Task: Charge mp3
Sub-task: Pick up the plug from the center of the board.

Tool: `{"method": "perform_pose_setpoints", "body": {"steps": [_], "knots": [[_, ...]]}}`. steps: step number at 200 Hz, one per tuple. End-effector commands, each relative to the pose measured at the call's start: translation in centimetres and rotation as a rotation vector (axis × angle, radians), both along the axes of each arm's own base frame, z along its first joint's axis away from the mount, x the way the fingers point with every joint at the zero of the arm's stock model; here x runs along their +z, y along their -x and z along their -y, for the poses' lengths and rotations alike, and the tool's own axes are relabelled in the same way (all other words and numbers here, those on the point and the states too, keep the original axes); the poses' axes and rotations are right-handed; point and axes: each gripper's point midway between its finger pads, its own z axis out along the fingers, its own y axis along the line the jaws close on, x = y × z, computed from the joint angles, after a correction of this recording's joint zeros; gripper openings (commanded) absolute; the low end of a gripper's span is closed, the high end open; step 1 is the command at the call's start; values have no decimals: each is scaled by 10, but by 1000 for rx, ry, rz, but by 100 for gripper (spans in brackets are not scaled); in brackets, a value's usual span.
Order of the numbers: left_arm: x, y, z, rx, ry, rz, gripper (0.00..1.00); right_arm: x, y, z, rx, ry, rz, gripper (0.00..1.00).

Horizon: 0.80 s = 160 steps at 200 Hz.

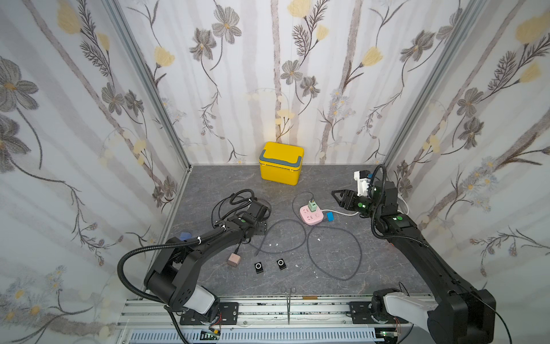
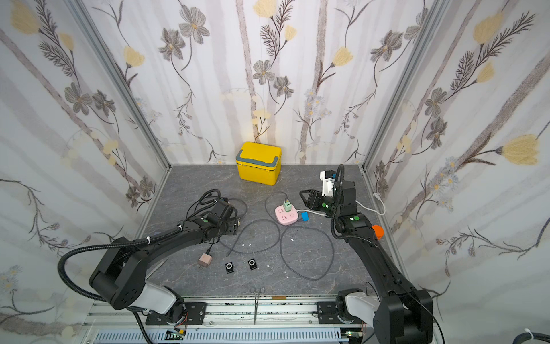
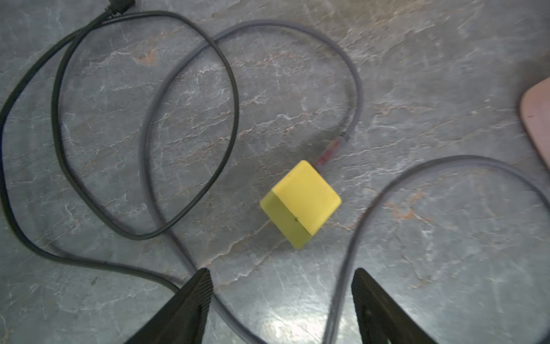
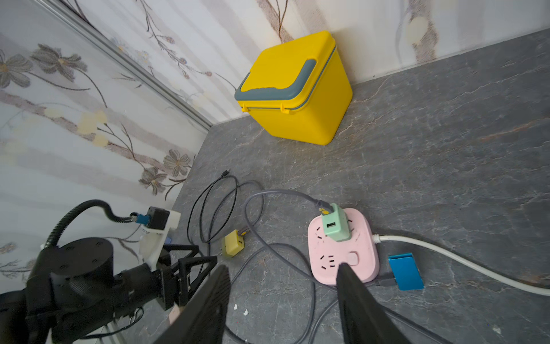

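My left hand (image 3: 281, 274) hovers open, pointing down over the yellow charger cube (image 3: 300, 205) among loops of grey cable (image 3: 358, 89). I judge the pickup comes next, so I should square the fingers to its flat faces and stay clear of the loops. The two black mp3 players (image 1: 259, 267) lie side by side near the front edge of the desk (image 1: 327, 178), well apart from both arms. Further right, my right hand (image 4: 282, 268) hangs open and empty, tilted above the pink power strip (image 4: 342, 253).
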Motion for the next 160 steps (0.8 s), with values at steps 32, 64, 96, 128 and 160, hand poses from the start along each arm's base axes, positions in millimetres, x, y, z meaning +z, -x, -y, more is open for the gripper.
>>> {"method": "perform_pose_setpoints", "body": {"steps": [32,64,96,128,160], "knots": [[-4,-34,21,-175,-2,78,79,2,-1,-22,77,-49,9,57],[-18,-44,15,-187,-42,45,80,-6,0,-31,107,-52,-13,57],[-37,-46,21,-209,-30,0,77,-6,1,-34,114,-50,-12,57],[-45,-41,26,-226,3,-32,63,-7,4,-40,126,-54,-20,56],[-40,-30,25,-210,55,-50,42,-12,9,-47,135,-55,-37,56]]}}
